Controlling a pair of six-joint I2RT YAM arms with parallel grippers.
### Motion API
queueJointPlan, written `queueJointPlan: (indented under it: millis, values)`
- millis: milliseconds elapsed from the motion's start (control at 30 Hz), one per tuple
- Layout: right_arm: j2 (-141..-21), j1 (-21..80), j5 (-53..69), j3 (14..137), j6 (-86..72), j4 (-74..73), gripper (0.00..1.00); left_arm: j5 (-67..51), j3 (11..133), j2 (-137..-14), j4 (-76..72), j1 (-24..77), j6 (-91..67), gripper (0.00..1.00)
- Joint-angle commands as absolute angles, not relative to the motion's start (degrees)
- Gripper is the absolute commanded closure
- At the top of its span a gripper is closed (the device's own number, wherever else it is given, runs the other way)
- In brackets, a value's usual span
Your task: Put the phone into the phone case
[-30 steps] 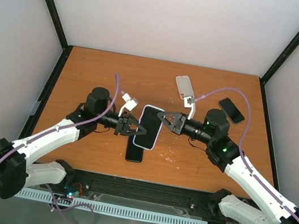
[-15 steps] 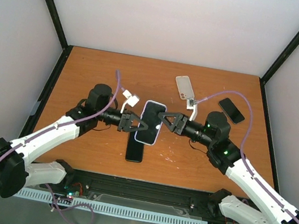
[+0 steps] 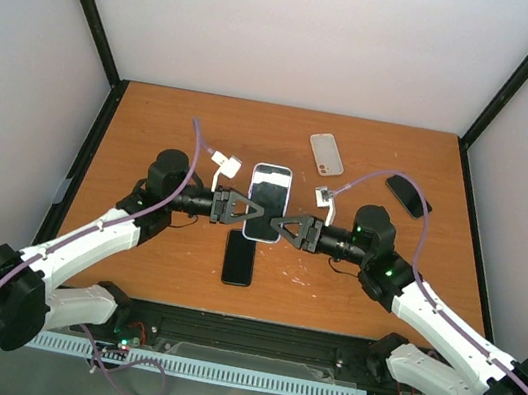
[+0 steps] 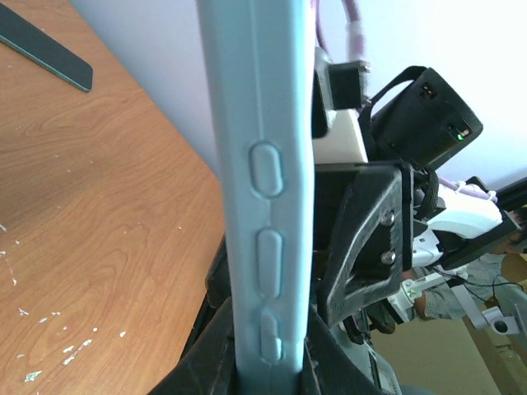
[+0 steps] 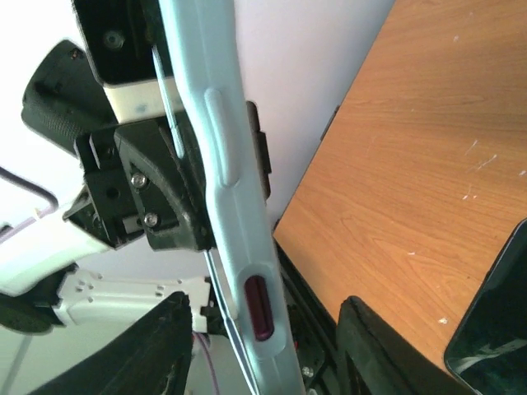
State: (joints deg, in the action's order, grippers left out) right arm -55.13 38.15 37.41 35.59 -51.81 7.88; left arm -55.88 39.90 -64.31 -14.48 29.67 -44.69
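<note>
Top view: we note the phone (image 3: 267, 198), screen toward the camera and framed by a pale rim, raised off the desk (image 3: 154, 128) between the arms. The left pincer (image 3: 240, 209) grips its lower left edge, likely to steady it while the right pincer (image 3: 289, 230) works the opposite edge. Count on the desk: two dark handsets, one near (image 3: 240, 257) and one far right (image 3: 409, 195), plus one spare case (image 3: 326, 154). Left wrist view: the rim is the phone case (image 4: 263, 206), three side buttons showing, its edge pinched between the left fingers; this one grip carries the load. Right wrist view: the right fingers (image 5: 156, 346) stand spread either side of the case edge, gaps visible, touching nothing. We judge the phone seated.
</note>
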Motion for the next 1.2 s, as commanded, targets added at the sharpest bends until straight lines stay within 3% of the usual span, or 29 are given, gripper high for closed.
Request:
queueJointPlan:
  millis: [0, 100, 200, 600, 767, 833, 1100, 1167]
  values:
    - [-55.14, 38.5, 39.63, 35.31, -52.08, 11.1, 0.63, -53.81, 42.04, -63.04, -17.32, 29.44, -44.61, 1.0]
    - [-54.27, 38.5, 38.18, 35.42, -52.88, 10.38, 0.84, -49.3, 43.77, -63.23, -10.82, 29.44, -40.61, 1.0]
    - [-53.73, 38.5, 37.22, 35.27, -54.88, 10.53, 0.97, -45.56, 45.62, -64.38, -5.11, 29.4, -36.99, 1.0]
    - [-54.74, 38.5, 35.79, 33.57, -57.72, 12.39, 0.97, -45.99, 44.92, -65.45, -7.34, 29.38, -39.57, 0.99]
    - [-55.83, 38.49, 34.15, 33.34, -56.98, 12.03, 0.97, -43.75, 45.37, -66.32, -4.84, 29.33, -38.89, 0.83]
    - [-55.96, 38.5, 32.96, 32.93, -56.17, 12.16, 0.97, -43.6, 45.16, -66.54, -4.58, 29.35, -39.03, 0.71]
    - [-57.2, 38.41, 29.81, 32.61, -53.89, 9.91, 0.97, -42.31, 42.96, -66.97, -3.01, 29.09, -39.3, 0.53]
    - [-57.18, 38.26, 28.81, 31.74, -53.34, 8.22, 0.97, -40.99, 42.47, -66.36, -2.37, 29.0, -39.21, 0.43]
